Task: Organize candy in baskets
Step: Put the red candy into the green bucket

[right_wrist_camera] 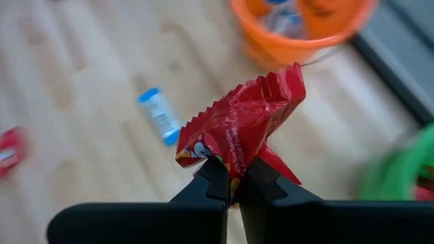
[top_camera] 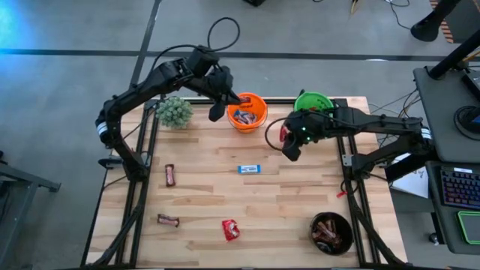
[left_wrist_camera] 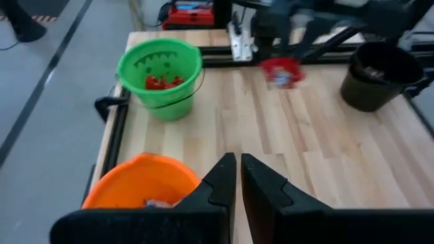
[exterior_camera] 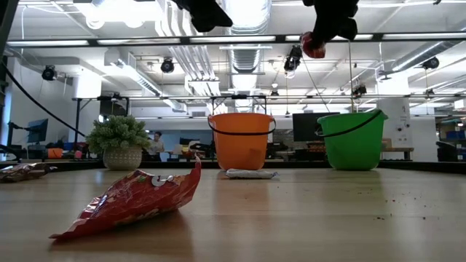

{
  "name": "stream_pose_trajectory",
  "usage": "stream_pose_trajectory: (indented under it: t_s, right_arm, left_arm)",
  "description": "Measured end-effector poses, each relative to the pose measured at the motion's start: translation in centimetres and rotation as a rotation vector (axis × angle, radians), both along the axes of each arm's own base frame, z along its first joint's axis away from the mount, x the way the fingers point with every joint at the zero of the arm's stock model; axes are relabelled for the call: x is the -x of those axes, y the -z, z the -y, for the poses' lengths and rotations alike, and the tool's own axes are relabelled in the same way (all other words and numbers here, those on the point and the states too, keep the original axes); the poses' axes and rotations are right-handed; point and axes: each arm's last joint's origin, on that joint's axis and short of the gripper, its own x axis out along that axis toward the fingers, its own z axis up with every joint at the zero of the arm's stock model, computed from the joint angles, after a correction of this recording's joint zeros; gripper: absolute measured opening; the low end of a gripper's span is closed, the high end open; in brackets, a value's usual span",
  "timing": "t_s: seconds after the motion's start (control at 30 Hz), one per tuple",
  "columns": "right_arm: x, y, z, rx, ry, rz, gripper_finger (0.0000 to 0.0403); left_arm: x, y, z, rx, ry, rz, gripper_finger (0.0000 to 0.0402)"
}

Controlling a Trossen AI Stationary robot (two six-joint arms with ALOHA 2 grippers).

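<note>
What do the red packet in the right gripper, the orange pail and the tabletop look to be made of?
Red packet: thin glossy film or foil, judging by its crinkles and serrated edge. Orange pail: probably moulded plastic, smooth, uniformly bright, with a thin dark bail handle. Tabletop: light wood planks with visible seams and grain, matte.

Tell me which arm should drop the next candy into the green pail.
Right. The right gripper is shut on a red candy and hangs close beside the green pail, which holds red candies. The left gripper is shut, empty, by the orange pail.

Red packet (right_wrist_camera: 239,132) up in the air nr green pail (top_camera: 313,102). Orange pail (top_camera: 247,110) holds blue ones (black bowl (top_camera: 332,232): brown). Four loose on table.
</note>
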Motion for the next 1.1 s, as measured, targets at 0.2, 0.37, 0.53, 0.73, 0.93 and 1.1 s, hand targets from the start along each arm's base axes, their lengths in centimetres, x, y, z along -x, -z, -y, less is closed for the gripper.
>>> stream_pose_trajectory:
  t_s: [0.2, 0.37, 0.53, 0.73, 0.93, 1.1]
  right_arm:
    - [0.9, 0.3, 2.3, 0.090, 0.178, -0.070, 0.0008]
    - [2.5, 0.6, 4.8, 0.144, 0.366, -0.167, 0.0008]
    - [3.6, 0.7, 7.1, 0.138, 0.476, -0.192, 0.0008]
    - [5.1, 1.0, 9.5, 0.140, 0.547, -0.248, 0.0009]
    - [6.6, 1.8, 11.2, 0.132, 0.597, -0.313, 0.0009]
    - [7.3, 2.4, 12.0, 0.127, 0.613, -0.351, 0.0009]
  left_arm:
    - [-0.8, 0.4, -0.2, 0.035, 0.046, 0.027, 0.0001]
    - [-0.7, 0.3, -0.2, 0.027, 0.053, 0.031, 0.0000]
    - [-0.6, 0.2, -0.1, 0.025, 0.053, 0.034, 0.0000]
    - [-0.6, 0.2, -0.1, 0.027, 0.053, 0.031, 0.0000]
    - [-0.6, 0.2, -0.1, 0.027, 0.054, 0.031, 0.0000]
    - [-0.6, 0.2, -0.1, 0.027, 0.054, 0.032, 0.0000]
